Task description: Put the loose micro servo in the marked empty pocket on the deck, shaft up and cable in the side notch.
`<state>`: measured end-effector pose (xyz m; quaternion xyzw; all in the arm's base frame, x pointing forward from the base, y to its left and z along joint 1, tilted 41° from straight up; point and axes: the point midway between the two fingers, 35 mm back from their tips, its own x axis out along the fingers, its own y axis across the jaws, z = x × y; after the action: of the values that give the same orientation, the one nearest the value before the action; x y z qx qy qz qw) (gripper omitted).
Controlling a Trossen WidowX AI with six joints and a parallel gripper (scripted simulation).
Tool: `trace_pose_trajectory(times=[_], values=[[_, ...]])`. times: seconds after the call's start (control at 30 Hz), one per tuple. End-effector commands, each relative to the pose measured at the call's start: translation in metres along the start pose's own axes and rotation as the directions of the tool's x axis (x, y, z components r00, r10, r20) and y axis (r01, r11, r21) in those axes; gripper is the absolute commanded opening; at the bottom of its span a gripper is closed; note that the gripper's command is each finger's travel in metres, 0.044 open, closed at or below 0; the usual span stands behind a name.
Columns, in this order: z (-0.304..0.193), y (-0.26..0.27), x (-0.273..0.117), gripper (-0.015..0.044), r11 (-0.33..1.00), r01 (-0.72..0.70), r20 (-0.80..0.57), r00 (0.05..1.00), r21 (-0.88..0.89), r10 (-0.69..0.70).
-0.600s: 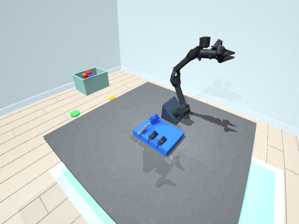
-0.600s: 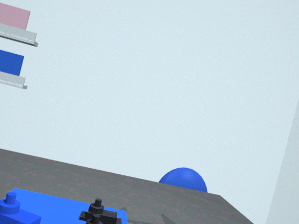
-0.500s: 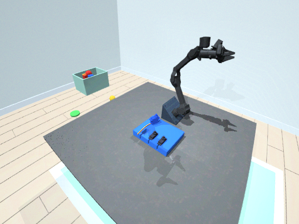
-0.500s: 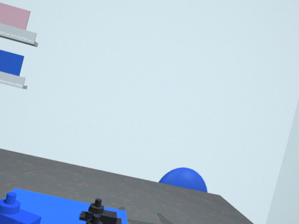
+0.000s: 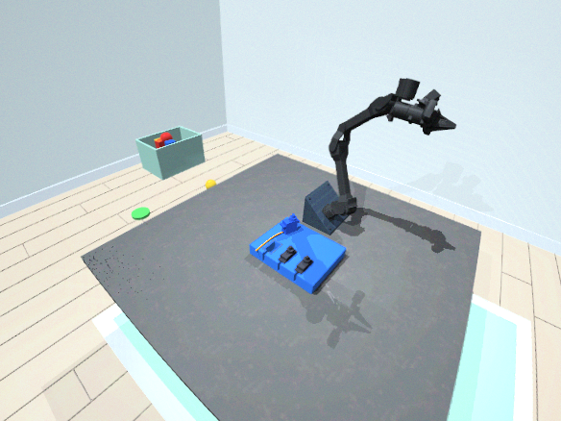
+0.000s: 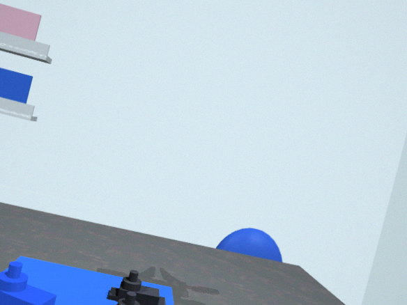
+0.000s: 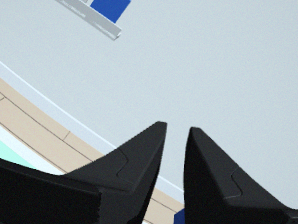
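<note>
Bare, narrowed fingers, well away from the loose blue micro servo (image 5: 290,224) (image 6: 29,294).
The black parallel-jaw gripper (image 5: 453,126) (image 7: 176,133) holds nothing; its tapered fingers are drawn nearly together, with a slim gap between their tips in the wrist view. Well below the fingers and off behind them, toward the arm's base, the servo rests on the flat blue deck (image 5: 325,248) (image 6: 81,283), outside the marked pocket (image 5: 270,246), its shaft pointing up in the exterior view. Its thin orange-and-white cable (image 5: 269,240) runs over the deck past the pocket toward the edge. Also below the fingers, two black servos (image 5: 288,254) (image 5: 304,264) sit in a row with the pocket, which lies farther from the fingertips than either.
</note>
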<state>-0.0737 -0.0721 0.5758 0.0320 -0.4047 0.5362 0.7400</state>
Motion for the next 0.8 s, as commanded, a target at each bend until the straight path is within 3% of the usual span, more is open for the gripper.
trace_pose_trajectory(times=[0.0, 0.4, 0.77], values=[[-0.027, 0.006, 0.031, 0.0000, 1.000, 0.002, -0.111, 0.994, -0.026, -0.005], [-0.131, 0.001, 0.106, 0.0000, 0.996, 0.043, -0.457, 0.886, -0.082, -0.076], [-0.202, -0.021, 0.125, 0.0000, 0.988, 0.105, -0.634, 0.758, -0.111, -0.151]])
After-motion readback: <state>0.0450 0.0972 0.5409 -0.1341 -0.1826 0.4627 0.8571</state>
